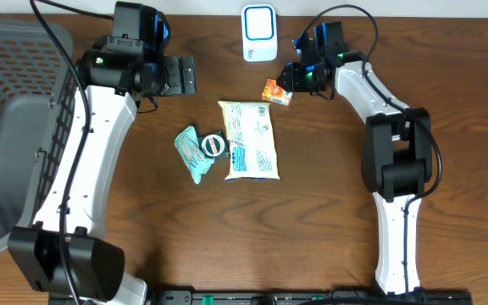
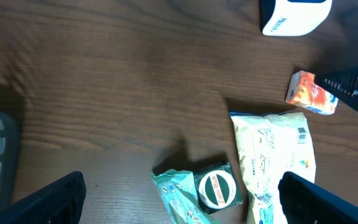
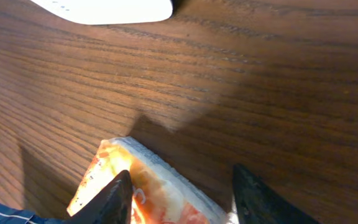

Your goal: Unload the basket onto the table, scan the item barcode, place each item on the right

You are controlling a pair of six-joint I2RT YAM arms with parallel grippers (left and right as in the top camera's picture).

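On the brown surface (image 1: 312, 220) the big white pouch (image 1: 249, 140) lies mid-table, and the white-and-blue scanner (image 1: 259, 32) stands beyond it at the far edge. The left pincer (image 1: 189, 74) hangs wide open and empty, well off to the left of both. The right pincer (image 3: 182, 179) is the one that matters. It stands about half open, with one of its fingers (image 3: 114, 202) over the small orange packet (image 1: 277, 91) and the other beyond its edge. The packet lies flat on the surface and does not look clamped or lifted. In the overhead view the packet sits between the pouch's upper right corner and the scanner. Its long axis runs roughly across the table, dipping a little toward the right arm. The right pincer reaches over it from that right-hand end. The scanner is near, farther out from the packet and slightly to the left, so the carry would probably be short and falls to the right arm.
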